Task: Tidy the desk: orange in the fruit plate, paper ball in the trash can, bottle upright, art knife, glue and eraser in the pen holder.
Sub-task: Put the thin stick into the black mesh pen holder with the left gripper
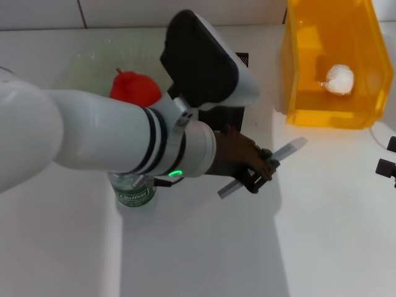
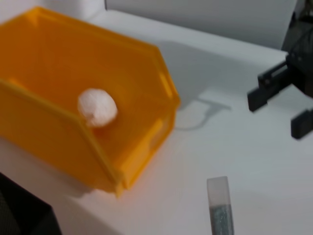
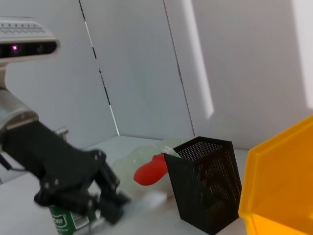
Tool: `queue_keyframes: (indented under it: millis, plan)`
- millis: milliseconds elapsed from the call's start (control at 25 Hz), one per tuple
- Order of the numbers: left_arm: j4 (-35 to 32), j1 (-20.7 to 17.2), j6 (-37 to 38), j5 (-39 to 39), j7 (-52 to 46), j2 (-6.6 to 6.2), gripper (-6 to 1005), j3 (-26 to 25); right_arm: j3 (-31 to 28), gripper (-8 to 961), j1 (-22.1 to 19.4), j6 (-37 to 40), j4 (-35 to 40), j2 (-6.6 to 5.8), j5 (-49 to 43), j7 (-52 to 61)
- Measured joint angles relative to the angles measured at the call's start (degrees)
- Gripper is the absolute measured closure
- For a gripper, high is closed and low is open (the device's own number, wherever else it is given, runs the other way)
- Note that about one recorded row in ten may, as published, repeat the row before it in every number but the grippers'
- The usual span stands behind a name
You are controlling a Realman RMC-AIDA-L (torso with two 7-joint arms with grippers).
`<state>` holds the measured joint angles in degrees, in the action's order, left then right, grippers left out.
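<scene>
My left gripper hangs over the middle of the desk, shut on a slim grey stick with a clear end; whether it is the art knife or the glue I cannot tell. That stick points toward the yellow trash can, where the paper ball lies. The orange rests in the pale-green fruit plate. Under my left forearm the bottle stands upright. The black mesh pen holder stands just behind the gripper. The eraser is out of view. My right gripper waits open at the desk's right edge.
The trash can stands at the back right, close beside the pen holder. My left arm hides most of the pen holder in the head view. White desk surface stretches along the front. A wall closes the back.
</scene>
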<state>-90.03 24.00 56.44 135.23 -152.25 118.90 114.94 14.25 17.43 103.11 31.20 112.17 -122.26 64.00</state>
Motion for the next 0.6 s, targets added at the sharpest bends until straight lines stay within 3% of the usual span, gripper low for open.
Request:
queue_keyframes:
  millis: [160,400,600]
  plan:
    - [-6.11,-5.76,-4.55,-0.73,3.79,-0.09,855,-2.35,-0.05,342,-0.13,0.07,-0.67,0.08,0.02,0.38]
    - [-7.09,-6.80,-8.55,-5.79,8.19,-0.13,855,-3.38,-0.03,342,-0.01,0.07,-0.96,0.08,0.05,0.92]
    - [-4.08,-5.72,-14.97,-11.77,14.47,-0.10,854,-4.04,-0.01,342,0.19,0.07,-0.96,0.14,0.09,0.94]
